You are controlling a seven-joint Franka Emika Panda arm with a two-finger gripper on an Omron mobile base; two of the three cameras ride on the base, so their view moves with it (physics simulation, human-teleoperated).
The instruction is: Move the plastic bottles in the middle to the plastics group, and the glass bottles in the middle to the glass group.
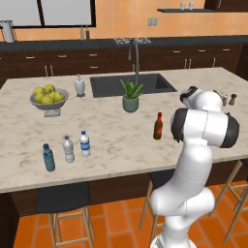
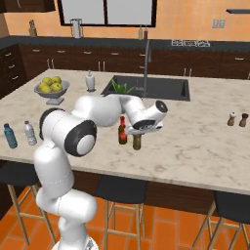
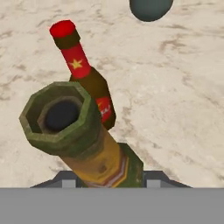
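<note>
My gripper (image 2: pixel 137 132) reaches down over the olive-brown glass bottle (image 2: pixel 137 141) in mid-counter. In the hand view its fingertips (image 3: pixel 68 180) press both sides of the olive-brown bottle (image 3: pixel 98 159), whose open mouth faces the camera. The red-brown bottle (image 2: pixel 122 131) with a red top (image 3: pixel 63 29) stands upright just beside it. The labelled clear plastic bottle (image 1: pixel 85 144) stands by the blue bottle (image 1: pixel 48 157) and the grey-clear bottle (image 1: pixel 68 148) at the left. The two tiny glass bottles (image 2: pixel 232 118) stand far right.
A potted plant (image 1: pixel 131 97) stands just behind the two glass bottles, in front of the sink (image 1: pixel 131 85) and tap. A bowl of lemons (image 1: pixel 48 99) and a white dispenser (image 1: pixel 79 86) are at the back left. Stools stand under the counter's front edge (image 2: pixel 161 183).
</note>
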